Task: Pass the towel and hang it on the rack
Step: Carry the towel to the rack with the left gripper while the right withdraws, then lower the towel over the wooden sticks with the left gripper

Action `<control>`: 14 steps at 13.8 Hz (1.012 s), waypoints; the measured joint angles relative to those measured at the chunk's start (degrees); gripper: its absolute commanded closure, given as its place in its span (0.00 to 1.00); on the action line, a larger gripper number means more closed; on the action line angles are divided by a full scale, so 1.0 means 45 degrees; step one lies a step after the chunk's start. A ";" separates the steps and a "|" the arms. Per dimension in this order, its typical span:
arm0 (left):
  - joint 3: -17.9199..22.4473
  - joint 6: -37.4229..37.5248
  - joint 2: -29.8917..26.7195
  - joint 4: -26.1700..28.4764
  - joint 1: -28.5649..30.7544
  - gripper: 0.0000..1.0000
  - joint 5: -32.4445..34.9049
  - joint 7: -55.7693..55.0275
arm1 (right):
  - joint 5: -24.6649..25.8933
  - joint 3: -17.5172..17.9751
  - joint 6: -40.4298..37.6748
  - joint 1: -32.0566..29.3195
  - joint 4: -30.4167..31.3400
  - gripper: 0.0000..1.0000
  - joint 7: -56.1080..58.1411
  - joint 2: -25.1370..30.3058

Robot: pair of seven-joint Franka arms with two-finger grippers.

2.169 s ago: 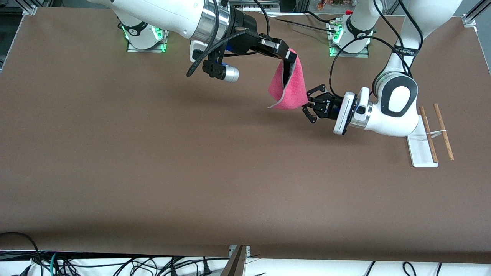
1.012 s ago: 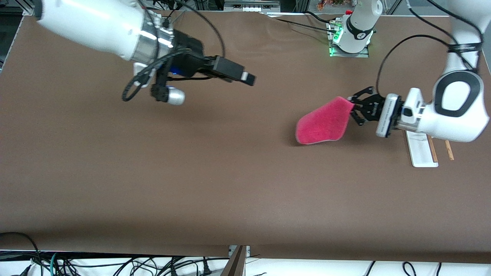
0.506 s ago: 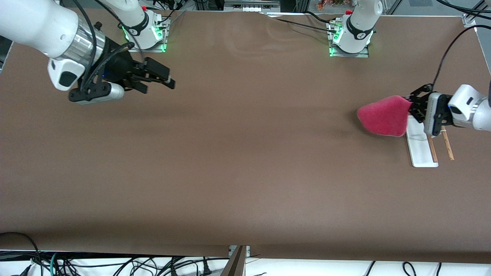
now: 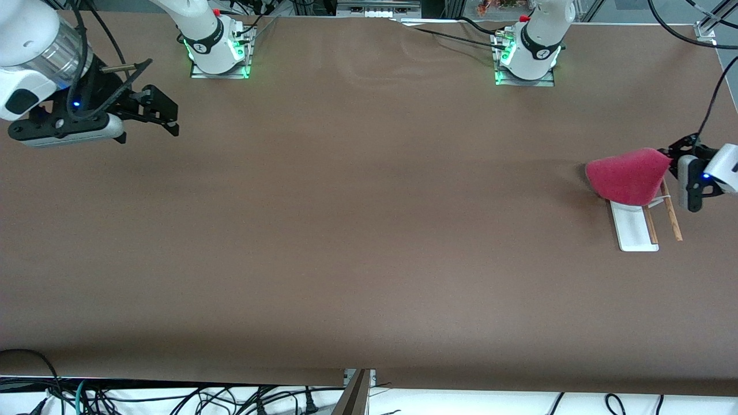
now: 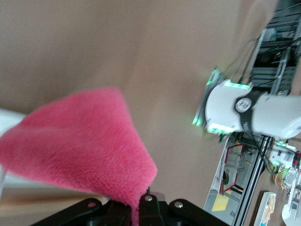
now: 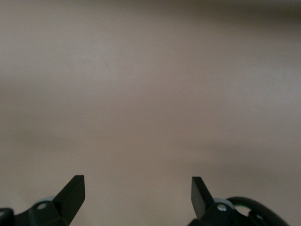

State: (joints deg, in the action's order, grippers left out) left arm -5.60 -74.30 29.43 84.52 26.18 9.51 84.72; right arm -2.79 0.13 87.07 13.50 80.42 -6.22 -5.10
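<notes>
Rack [image 4: 634, 227] (front view only) sits under left end effector's [image 4: 671, 157] towel [image 4: 627, 176].

Wide brown counter [image 4: 357, 230], evenly lit, faintly rippled toward the bases' edge. Tangled black cables [image 4: 173, 397] below the near edge; aluminium framing [image 4: 712, 17] at one corner.

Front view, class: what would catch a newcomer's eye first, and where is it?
The bright pink towel stands out, pinched in the shut left gripper and hanging over the rack at the left arm's end of the table. The rack's brown rods and white base show beneath it. The right gripper hangs open, holding nothing, over the right arm's end.
</notes>
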 measured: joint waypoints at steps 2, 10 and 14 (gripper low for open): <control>0.0004 -0.0405 0.0340 -0.0459 0.0135 1.00 0.0939 0.0001 | 0.0024 -0.0084 0.0002 -0.0225 0.0233 0.00 0.0215 0.0017; 0.0042 -0.3175 0.0722 -0.0714 0.0627 1.00 0.2267 0.0003 | 0.0148 -0.0975 -0.0232 -0.0312 0.0394 0.00 0.0500 -0.0030; 0.0047 -0.4272 0.1219 -0.0714 0.1057 1.00 0.2268 0.0006 | 0.0513 -0.0925 -0.0229 -0.0295 0.0499 0.00 0.0446 -0.0078</control>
State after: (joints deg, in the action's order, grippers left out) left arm -5.39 -93.52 34.92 81.30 30.94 19.72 84.75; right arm -0.48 -4.03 86.04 12.17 82.66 -4.21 -5.45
